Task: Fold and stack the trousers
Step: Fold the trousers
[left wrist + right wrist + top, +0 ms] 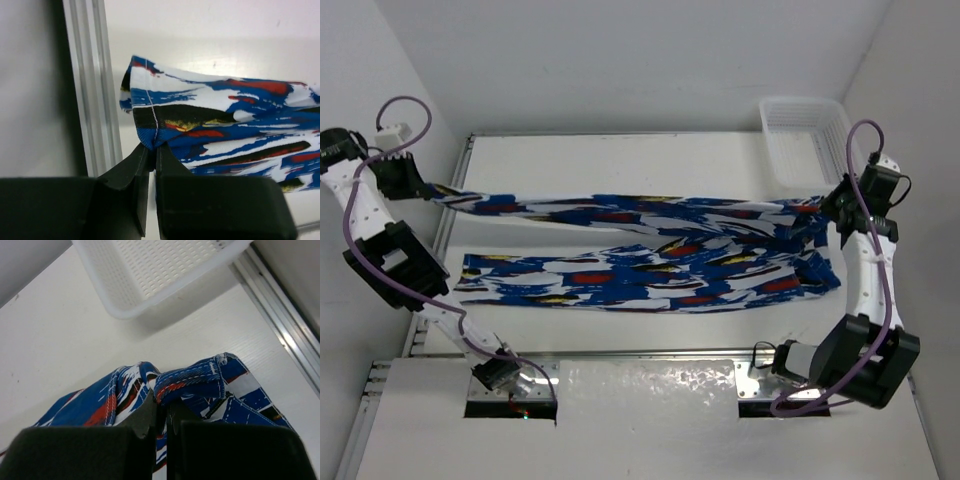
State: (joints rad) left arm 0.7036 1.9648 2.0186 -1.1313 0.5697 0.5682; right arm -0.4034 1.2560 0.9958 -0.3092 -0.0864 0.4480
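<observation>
The trousers [650, 265] are royal blue with white, red, black and yellow patches. One leg lies flat across the table; the other is lifted and stretched between my grippers. My left gripper [428, 190] is shut on the cuff end at the far left; the left wrist view shows the hem [150, 107] pinched between the fingers [172, 162]. My right gripper [828, 208] is shut on the waistband at the far right; the right wrist view shows the stitched waistband [192, 380] bunched over the fingers [145, 412].
A white perforated basket [805, 135] stands at the back right corner, and in the right wrist view it [150, 275] is just beyond the waistband. Aluminium rails run along the table's left edge [95, 100] and right edge [280, 315].
</observation>
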